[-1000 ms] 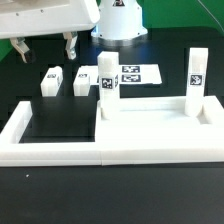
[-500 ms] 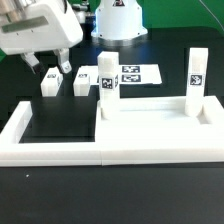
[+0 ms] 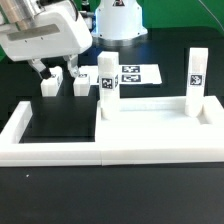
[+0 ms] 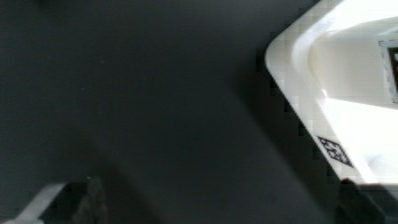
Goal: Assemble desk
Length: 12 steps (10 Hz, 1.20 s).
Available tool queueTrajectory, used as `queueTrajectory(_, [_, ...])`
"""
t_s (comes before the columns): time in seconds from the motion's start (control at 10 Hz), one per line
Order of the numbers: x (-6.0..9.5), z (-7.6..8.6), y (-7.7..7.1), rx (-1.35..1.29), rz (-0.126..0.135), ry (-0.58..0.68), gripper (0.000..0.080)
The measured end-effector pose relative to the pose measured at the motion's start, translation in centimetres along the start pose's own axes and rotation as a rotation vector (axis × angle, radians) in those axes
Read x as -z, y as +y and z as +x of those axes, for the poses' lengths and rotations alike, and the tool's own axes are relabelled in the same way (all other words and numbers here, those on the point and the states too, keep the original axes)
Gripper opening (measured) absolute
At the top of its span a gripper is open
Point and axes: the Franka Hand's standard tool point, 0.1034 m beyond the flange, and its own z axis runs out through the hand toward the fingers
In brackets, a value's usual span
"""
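The white desk top (image 3: 150, 122) lies at the exterior view's right, inside the border wall. Two tagged white legs stand upright in its far corners, one at the left (image 3: 108, 82) and one at the right (image 3: 196, 75). Two loose tagged legs lie on the black table behind, one on the left (image 3: 50, 84) and one on the right (image 3: 83, 80). My gripper (image 3: 57, 72) is open and empty, its fingers hanging above bare black table, with no leg between them. In the wrist view a blurred white part with a tag (image 4: 333, 150) shows beside dark table, and my gripper (image 4: 214, 212) holds nothing.
The low white U-shaped border wall (image 3: 40, 150) runs along the front and left. The marker board (image 3: 132, 73) lies flat behind the desk top. The robot base (image 3: 120, 20) stands at the back.
My gripper has come down and moved toward the exterior view's right, from the far left corner to near the left loose leg. The parts have not moved.
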Motion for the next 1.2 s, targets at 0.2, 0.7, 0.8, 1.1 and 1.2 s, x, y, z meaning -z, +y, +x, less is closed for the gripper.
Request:
queueTrajectory(0.2, [-0.6, -3.0, 2.8, -0.025, 0.037, -0.261, 0.0649])
queueTrajectory(0.7, [-1.3, -4.1, 3.3, -0.052, 0.079, -0.598, 0.0649])
queueTrajectory(0.8, [-1.4, -4.8, 3.4, -0.055, 0.086, -0.678, 0.0649])
queueTrajectory(1.1, [-2.9, -5.6, 4.8, -0.069, -0.030, -0.816, 0.0649])
queueTrajectory(1.2, [-2.9, -5.5, 4.8, -0.066, -0.028, -0.815, 0.0649])
